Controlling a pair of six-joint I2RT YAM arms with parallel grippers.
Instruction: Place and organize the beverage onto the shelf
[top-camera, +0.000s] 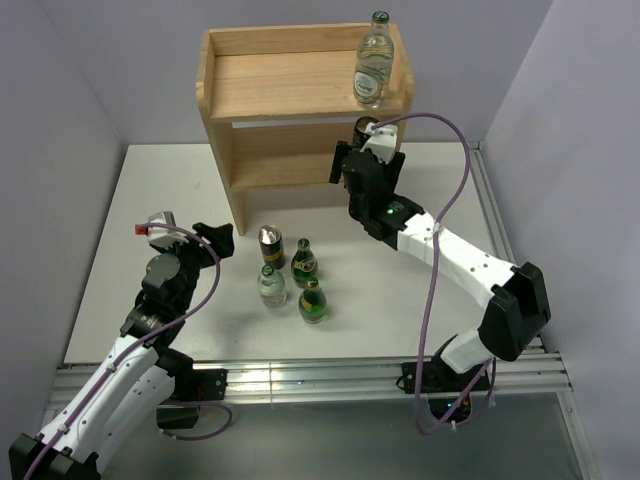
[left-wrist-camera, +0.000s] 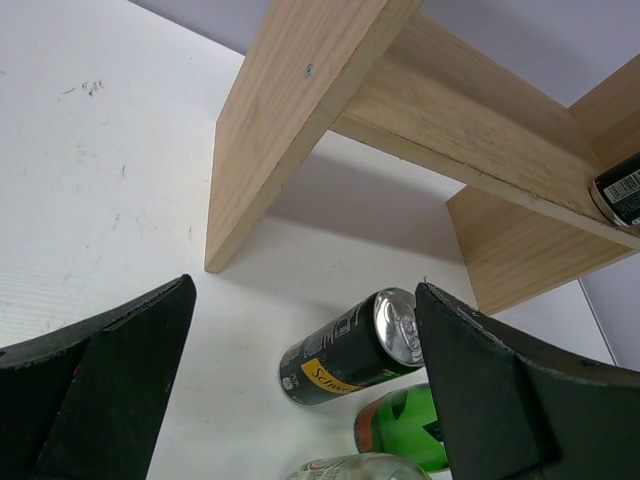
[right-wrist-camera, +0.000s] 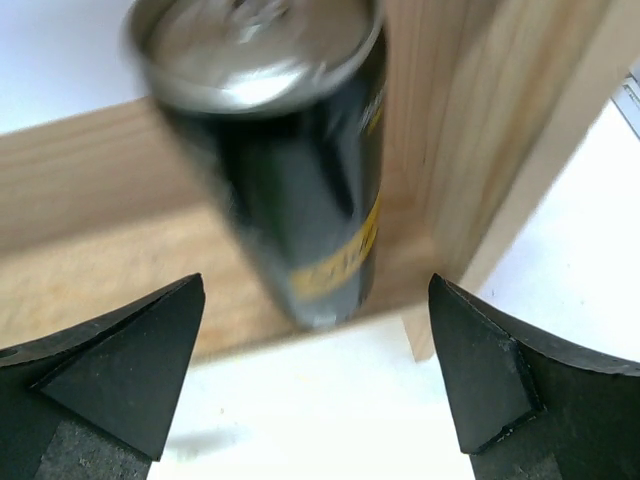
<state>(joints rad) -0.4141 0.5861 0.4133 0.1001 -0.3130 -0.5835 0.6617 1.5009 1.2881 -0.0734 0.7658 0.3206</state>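
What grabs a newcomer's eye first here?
The wooden shelf at the back of the table, with one clear glass bottle standing on its top board's right end. Below it, the right arm reaches to the lower tier, jaws open at a dark can standing there. Four more drinks cluster on the table ahead of the left arm.

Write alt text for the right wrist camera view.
A blurred dark can with yellow marks stands on a board of the wooden shelf, close to its side panel. The right gripper is open, its black fingers in the lower corners, not touching the can.
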